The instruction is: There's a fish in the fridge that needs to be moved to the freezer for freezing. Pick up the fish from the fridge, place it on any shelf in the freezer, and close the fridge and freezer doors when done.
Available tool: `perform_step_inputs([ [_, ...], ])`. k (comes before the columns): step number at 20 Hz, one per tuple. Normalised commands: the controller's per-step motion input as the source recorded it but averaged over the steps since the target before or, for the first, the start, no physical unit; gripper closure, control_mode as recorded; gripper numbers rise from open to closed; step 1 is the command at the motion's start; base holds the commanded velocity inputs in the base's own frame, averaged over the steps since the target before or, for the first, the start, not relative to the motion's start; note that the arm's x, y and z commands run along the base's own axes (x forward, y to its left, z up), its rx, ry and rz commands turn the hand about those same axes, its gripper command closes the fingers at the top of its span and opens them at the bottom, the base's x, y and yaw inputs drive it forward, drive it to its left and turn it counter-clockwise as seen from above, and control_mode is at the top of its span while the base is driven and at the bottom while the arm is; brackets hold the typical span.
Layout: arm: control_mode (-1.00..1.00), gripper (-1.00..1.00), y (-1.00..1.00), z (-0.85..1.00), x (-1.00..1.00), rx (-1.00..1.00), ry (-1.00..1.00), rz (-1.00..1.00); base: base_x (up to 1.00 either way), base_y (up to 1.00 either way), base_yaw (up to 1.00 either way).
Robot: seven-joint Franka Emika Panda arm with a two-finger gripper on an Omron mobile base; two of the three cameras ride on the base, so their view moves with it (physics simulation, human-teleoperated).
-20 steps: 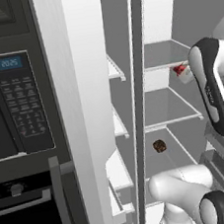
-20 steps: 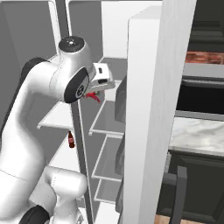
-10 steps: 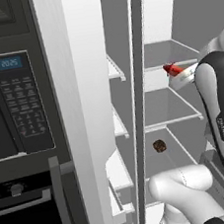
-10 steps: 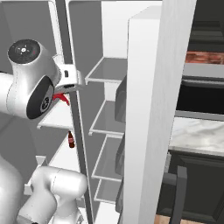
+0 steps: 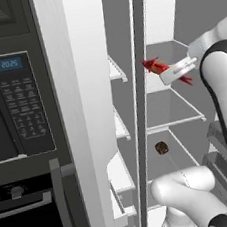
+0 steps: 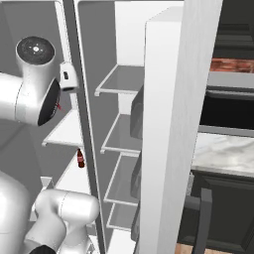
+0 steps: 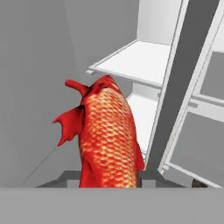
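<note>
My gripper (image 7: 109,177) is shut on a red, scaly fish (image 7: 107,140), which stands up between the fingers in the hand view. In the left base view the fish (image 5: 161,68) hangs in the air at upper-shelf height in the open fridge (image 5: 175,108), its front end close to the grey centre post (image 5: 144,106). My gripper (image 5: 170,71) holds it from the right. The freezer (image 5: 120,130), with short white shelves, lies left of the post with its door (image 5: 80,114) swung open. From the right base view a sliver of the fish (image 6: 59,105) shows behind the arm, left of the fridge shelves.
A black wall oven with keypad (image 5: 14,107) stands left of the unit. A small dark item (image 5: 161,148) sits on a lower fridge shelf. The open fridge door (image 6: 168,124) juts out, with a counter and dark cabinet (image 6: 223,163) beyond it.
The arm has carried the fish from in front of the fridge shelves leftward toward the centre post. The grip has stayed shut on it.
</note>
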Motion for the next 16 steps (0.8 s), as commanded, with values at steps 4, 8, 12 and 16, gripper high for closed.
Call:
perform_step_inputs([
  [4,-1.0,1.0,0.65,0.0,0.28,0.0,-0.11,0.13,0.0,0.0,0.0],
  [8,-1.0,1.0,0.58,0.0,0.38,0.01,-0.19,0.01,0.0,0.0,0.0],
  [12,-1.0,1.0,0.47,0.0,0.48,0.0,-0.08,0.03,0.0,0.0,0.0],
  [16,-1.0,1.0,0.03,0.12,0.46,0.01,0.12,0.06,0.0,0.0,0.0],
])
